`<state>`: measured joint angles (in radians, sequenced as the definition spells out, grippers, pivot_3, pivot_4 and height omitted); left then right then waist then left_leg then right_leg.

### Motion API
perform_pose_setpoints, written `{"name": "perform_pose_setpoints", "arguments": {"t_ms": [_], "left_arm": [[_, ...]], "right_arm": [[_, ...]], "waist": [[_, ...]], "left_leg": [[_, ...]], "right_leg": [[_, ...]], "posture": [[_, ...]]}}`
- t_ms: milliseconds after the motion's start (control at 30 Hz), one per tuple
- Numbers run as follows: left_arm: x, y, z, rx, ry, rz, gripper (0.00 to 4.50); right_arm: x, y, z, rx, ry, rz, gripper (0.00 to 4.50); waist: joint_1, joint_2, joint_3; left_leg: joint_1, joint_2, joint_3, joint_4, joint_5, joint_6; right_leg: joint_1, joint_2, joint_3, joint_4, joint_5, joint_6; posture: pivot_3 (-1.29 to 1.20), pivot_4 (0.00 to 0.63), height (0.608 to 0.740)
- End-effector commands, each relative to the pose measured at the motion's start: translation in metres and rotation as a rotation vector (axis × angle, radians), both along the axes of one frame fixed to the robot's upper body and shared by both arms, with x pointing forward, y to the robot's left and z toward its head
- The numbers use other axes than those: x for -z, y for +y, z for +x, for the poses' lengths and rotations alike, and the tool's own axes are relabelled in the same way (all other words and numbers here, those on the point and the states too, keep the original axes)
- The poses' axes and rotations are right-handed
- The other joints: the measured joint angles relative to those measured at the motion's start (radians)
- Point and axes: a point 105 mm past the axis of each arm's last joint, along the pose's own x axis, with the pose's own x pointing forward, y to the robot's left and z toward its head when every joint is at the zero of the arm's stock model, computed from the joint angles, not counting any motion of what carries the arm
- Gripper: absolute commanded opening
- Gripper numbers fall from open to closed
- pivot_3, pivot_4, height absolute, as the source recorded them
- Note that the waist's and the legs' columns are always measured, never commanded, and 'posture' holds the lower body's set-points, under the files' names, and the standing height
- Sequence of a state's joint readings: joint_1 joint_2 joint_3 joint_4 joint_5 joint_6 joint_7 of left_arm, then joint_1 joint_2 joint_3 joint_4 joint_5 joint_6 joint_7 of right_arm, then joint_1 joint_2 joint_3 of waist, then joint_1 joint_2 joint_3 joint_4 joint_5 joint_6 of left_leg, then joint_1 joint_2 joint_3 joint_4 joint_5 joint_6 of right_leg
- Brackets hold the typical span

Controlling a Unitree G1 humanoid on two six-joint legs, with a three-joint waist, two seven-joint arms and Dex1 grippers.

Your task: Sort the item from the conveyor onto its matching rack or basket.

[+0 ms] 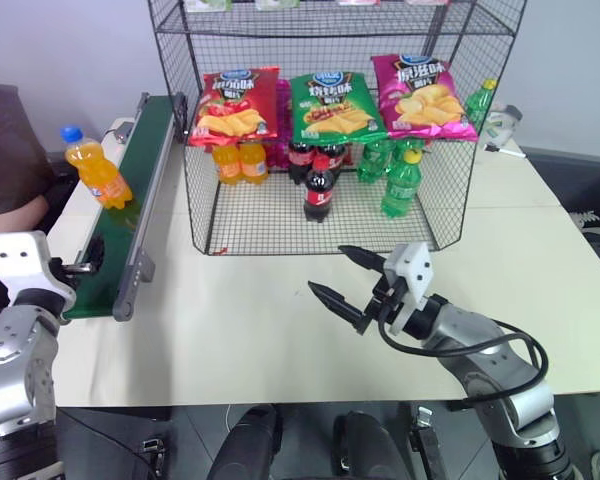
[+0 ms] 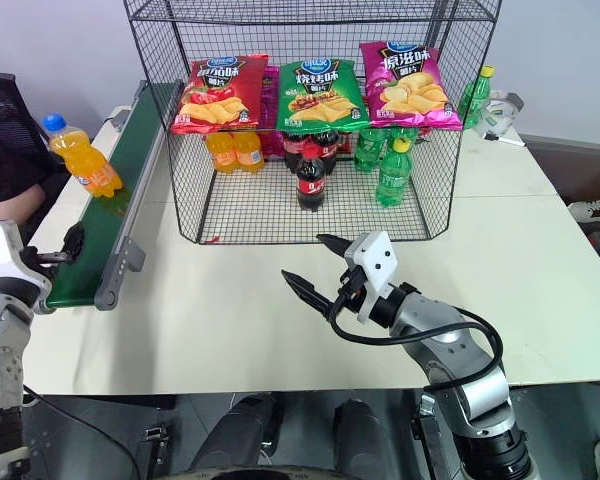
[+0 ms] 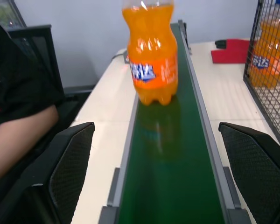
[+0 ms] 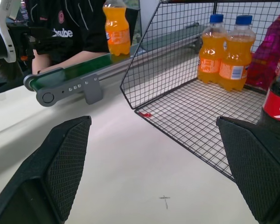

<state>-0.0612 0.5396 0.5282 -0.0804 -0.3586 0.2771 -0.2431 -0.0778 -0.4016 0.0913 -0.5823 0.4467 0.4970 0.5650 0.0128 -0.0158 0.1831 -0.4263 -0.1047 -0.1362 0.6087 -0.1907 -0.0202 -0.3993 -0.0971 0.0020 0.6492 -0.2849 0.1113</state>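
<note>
Awaiting pickup — sorting not yet begun.
Orange soda bottle (image 3: 151, 56) is seen upright on the conveyor (image 1: 120, 215), ahead of the left gripper (image 3: 163, 172), fingers spread, empty; right gripper (image 1: 348, 282) likewise spread before the rack (image 1: 435, 215) — grasp and placement remain.

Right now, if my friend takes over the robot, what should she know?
Left end effector: open, at the near end of the dark-green belt conveyor, holding nothing.
Right end effector: open and holding nothing, over the white table in front of the big black wire-mesh rack.
The small orange soda bottle with a blue cap stands on the belt, not yet picked up.
Left to do: grasp it and set it in the rack, probably beside the two matching orange bottles.
</note>
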Motion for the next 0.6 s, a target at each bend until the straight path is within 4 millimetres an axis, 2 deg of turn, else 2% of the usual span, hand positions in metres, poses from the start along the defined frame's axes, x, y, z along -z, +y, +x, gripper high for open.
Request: {"name": "perform_pose_setpoints", "arguments": {"t_ms": [33,600], "left_arm": [[-0.016,0.004,-0.002,-0.012,-0.059,0.031,4.47],[-0.028,0.014,-0.005,-0.056,-0.119,0.014,4.47]], "right_arm": [[-0.008,0.0,-0.004,-0.007,-0.037,0.014,4.5],[-0.008,0.0,-0.001,-0.013,-0.04,0.015,4.5]], "waist": [[-0.001,0.0,0.0],[-0.001,0.0,0.0]], "left_leg": [[0.0,0.0,0.0,0.0,0.0,0.0],[0.0,0.0,0.0,0.0,0.0,0.0]], "right_leg": [[0.0,0.0,0.0,0.0,0.0,0.0],[0.0,0.0,0.0,0.0,0.0,0.0]], "posture": [[0.0,0.15,0.74],[0.0,0.15,0.74]]}}
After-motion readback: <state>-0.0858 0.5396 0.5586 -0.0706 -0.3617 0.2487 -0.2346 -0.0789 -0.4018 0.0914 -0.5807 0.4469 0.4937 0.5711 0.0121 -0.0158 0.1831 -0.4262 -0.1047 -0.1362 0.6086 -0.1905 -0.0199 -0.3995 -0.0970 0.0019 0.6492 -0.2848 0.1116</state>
